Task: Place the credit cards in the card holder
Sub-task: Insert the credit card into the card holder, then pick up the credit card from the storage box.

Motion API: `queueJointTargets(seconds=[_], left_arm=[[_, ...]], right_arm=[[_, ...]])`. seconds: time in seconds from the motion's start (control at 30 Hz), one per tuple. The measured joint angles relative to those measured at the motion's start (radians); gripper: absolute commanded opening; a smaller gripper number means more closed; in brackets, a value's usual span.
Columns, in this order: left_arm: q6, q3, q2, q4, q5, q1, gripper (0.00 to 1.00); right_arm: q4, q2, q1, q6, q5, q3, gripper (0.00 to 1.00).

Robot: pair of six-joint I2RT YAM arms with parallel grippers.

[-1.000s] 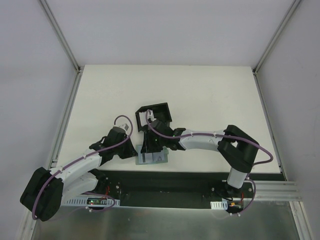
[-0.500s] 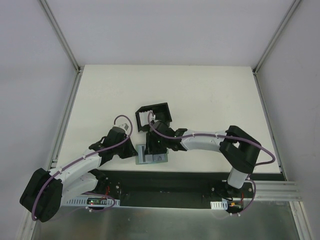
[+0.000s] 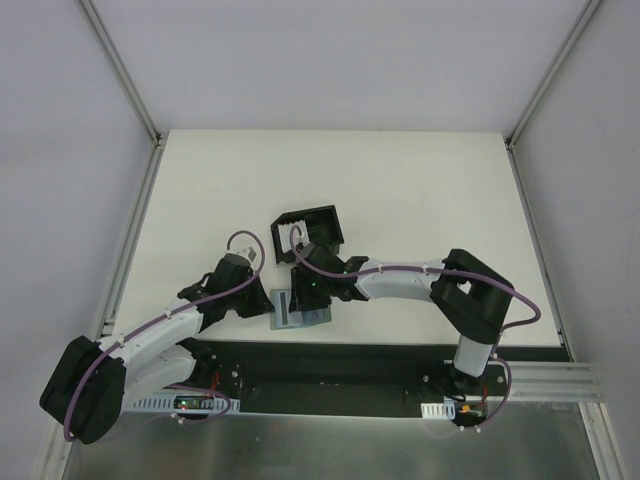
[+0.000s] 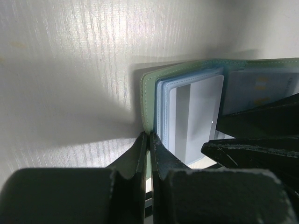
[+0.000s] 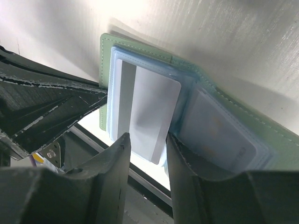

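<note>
Our left hand clamps the edge of the grey-green flat case, while our right hand straddles the whitish-grey striped plastic card, though we cannot tell whether it grips.

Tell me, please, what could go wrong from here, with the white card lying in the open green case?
1. The right gripper has its jaws either side of only the lower end of the white card. So shallow a hold may slip when it pushes.
2. The left gripper pinches just the thin edge of the green case, so the push could shift the case free.
</note>
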Motion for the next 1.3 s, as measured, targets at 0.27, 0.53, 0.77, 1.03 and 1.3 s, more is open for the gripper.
queueJointTargets(seconds=[0.27, 0.53, 0.77, 1.03, 1.3], left_arm=[[0.000, 0.000, 0.000, -0.010, -0.005, 0.000, 0.00], [0.000, 0.000, 0.000, -0.010, -0.007, 0.000, 0.00], [0.000, 0.000, -0.011, -0.008, -0.007, 0.000, 0.00], [0.000, 0.012, -0.022, -0.013, -0.009, 0.000, 0.00], [0.000, 0.052, -0.004, -0.012, -0.016, 0.000, 0.00]], right_arm=[[-0.011, 0.017, 0.000, -0.024, -0.023, 0.018, 0.18], [-0.013, 0.016, 0.000, -0.033, -0.015, 0.018, 0.43], [-0.022, -0.079, -0.037, -0.076, 0.002, 0.002, 0.51], [-0.080, -0.212, -0.126, -0.171, 0.047, 0.045, 0.64], [-0.195, -0.141, -0.228, -0.266, 0.072, 0.265, 0.71]])
